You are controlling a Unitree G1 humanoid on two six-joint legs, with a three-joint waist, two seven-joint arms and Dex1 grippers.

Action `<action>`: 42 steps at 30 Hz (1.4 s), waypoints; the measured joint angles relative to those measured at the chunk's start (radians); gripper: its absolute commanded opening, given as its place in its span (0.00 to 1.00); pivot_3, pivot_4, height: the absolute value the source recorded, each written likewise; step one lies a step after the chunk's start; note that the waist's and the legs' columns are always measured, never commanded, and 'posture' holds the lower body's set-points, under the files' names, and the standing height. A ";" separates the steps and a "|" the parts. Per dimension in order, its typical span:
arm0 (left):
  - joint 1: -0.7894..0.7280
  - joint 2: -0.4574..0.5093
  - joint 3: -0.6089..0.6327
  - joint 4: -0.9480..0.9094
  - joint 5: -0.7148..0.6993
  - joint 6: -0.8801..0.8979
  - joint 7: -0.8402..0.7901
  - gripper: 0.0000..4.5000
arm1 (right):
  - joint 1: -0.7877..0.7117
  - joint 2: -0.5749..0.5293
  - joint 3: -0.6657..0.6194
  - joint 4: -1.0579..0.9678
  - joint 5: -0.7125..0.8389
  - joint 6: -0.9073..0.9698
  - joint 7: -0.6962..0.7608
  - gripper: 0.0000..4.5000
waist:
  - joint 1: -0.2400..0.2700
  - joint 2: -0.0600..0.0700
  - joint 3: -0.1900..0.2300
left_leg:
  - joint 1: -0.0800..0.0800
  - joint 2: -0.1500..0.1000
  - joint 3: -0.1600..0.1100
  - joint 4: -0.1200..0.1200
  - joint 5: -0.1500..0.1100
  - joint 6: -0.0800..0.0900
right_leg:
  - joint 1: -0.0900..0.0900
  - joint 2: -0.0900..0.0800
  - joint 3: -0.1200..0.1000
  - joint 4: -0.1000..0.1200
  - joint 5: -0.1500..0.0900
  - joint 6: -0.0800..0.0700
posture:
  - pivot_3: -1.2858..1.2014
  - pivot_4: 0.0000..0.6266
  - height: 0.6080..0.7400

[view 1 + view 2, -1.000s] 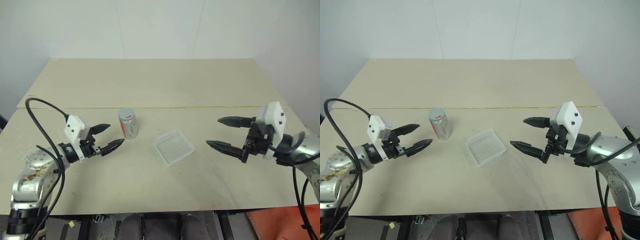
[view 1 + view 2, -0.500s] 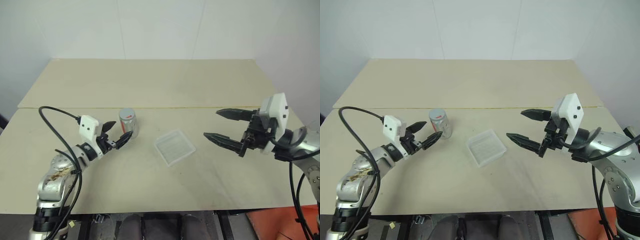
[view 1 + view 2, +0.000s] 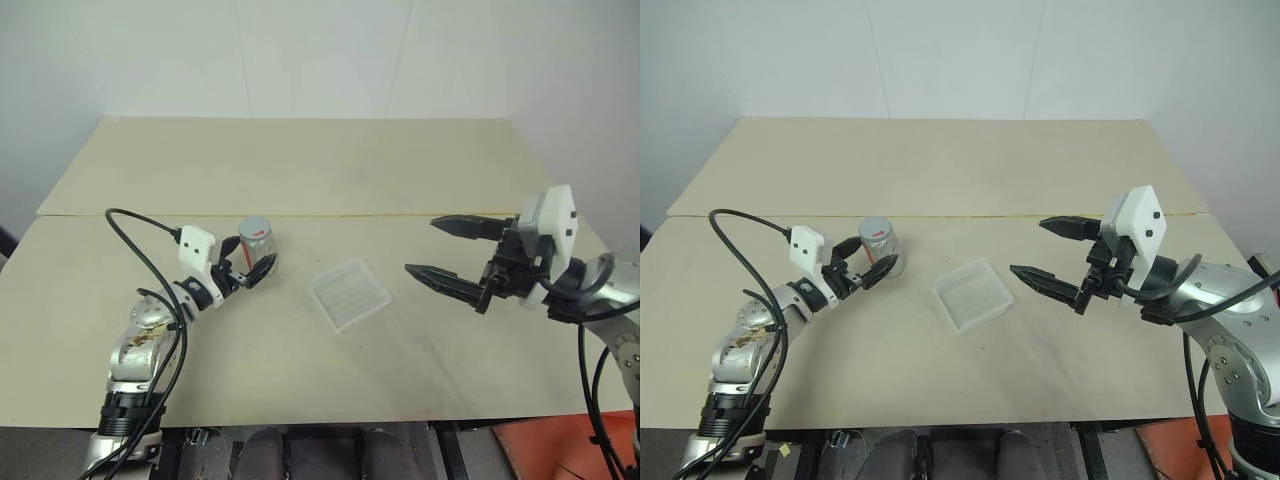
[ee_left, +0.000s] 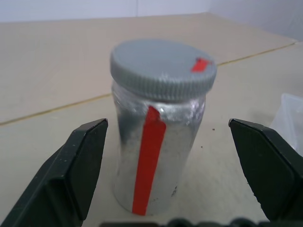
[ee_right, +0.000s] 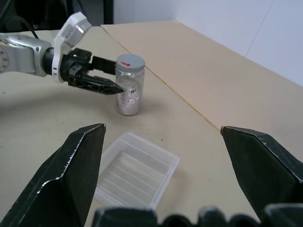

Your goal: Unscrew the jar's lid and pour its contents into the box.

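Observation:
The jar (image 3: 257, 247) stands upright on the table, left of centre, with a red stripe down its side (image 4: 147, 161). The grey lid (image 4: 163, 66) sits on it, a red mark near its edge. A pale mass inside the jar's lower half looks like the contents (image 5: 128, 101). My left gripper (image 3: 253, 268) is open and level, one finger on each side of the jar with gaps showing. The clear ribbed box (image 3: 348, 294) lies flat to the jar's right. Right of the box my right gripper (image 3: 420, 246) hovers open and holds nothing.
The beige table (image 3: 300, 170) has a seam (image 3: 400, 213) running across it behind the jar. A white wall rises behind the table's far edge. A black cable (image 3: 140, 235) loops over my left arm.
My left gripper has moved forward and to the right, from beside the jar to straddling it. The right gripper has hardly shifted. Jar and box are unmoved.

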 measured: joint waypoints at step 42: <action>-0.321 0.152 -0.020 0.212 -0.031 -0.132 -0.410 0.45 | -0.359 0.138 0.191 0.082 0.031 0.034 -0.097 1.00 | -0.009 0.000 0.000 | -0.002 0.000 0.002 0.000 0.001 -0.001 | -0.002 0.001 -0.001 0.001 0.000 0.000 | 0.52 0.24 1.00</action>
